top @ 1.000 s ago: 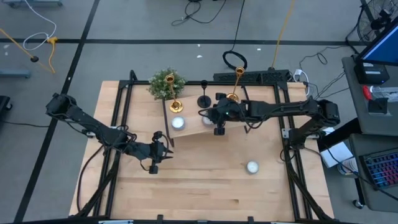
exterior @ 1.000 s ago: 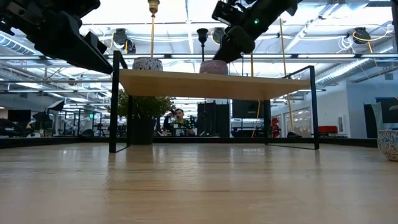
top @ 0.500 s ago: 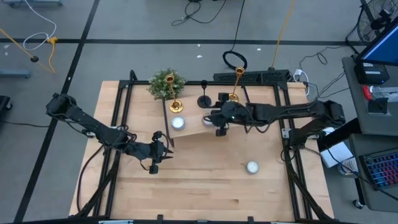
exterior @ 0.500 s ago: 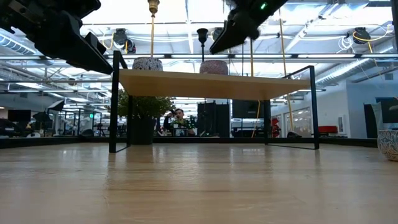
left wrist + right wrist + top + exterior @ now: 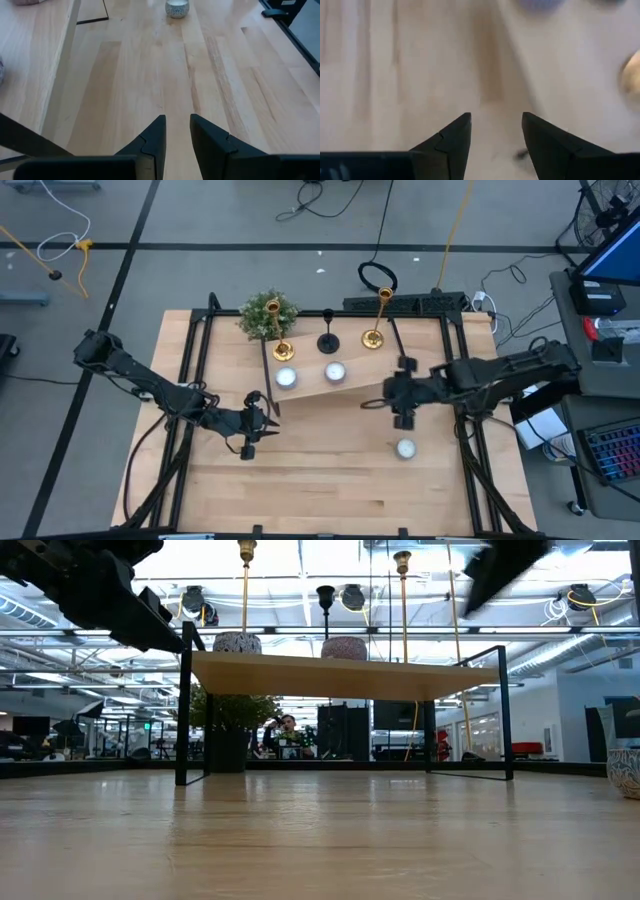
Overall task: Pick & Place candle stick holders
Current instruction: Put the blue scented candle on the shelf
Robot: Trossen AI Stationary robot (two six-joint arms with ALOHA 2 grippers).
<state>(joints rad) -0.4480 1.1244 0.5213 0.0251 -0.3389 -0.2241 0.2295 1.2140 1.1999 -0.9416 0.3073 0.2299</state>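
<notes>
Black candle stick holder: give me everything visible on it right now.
The black candle stick holder is matte black, with a round flared base, a thin stem and a small cup on top. It stands upright on the raised wooden shelf, toward its back edge, between the two gold candle stick holders and just behind a small round candle jar. Only the shelf appears to touch it; neither gripper is near.

Two gold candlesticks (image 5: 373,330), one black candlestick (image 5: 328,340), green plant (image 5: 268,312), pale wood table (image 5: 320,480)
</notes>
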